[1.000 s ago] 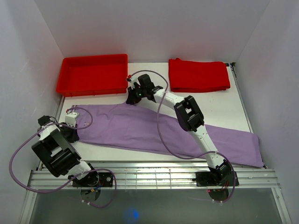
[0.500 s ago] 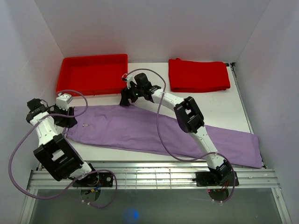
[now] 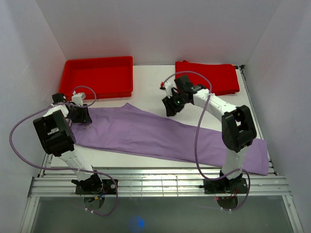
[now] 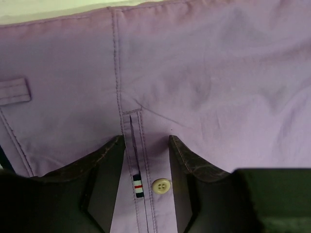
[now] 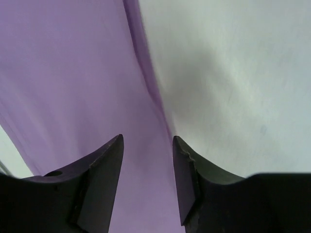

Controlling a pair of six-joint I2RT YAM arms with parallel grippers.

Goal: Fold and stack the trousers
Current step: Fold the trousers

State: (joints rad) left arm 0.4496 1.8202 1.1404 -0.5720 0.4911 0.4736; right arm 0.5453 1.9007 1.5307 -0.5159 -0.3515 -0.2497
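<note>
Top view: trousers (image 3: 146, 133) lie spread flat and diagonal on the counter (image 3: 146, 97), waist at the left, leg ends at the near right corner. Not folded yet. Left pincer (image 3: 81, 114) sits over the waist end. Right pincer (image 3: 170, 106) is just off the far edge, mid-length. A second ago both were clamped on the trousers, the left one at the waist, the right one at the crotch on the far edge. Both have since let go, and the right arm has swung rightward along the edge. Red tray (image 3: 97, 76) and a folded red cloth (image 3: 206, 77) sit at the back, untouched.

Left wrist: jaws apart, released, straddling a back pocket slit and its pale button (image 4: 161, 185). Fabric lies flat beneath, nothing pinched.

Right wrist: jaws apart, empty, hanging over the trousers' far edge where it meets bare counter.

Judgement: straightening looks unfinished, and the first fold needs fresh grips.
</note>
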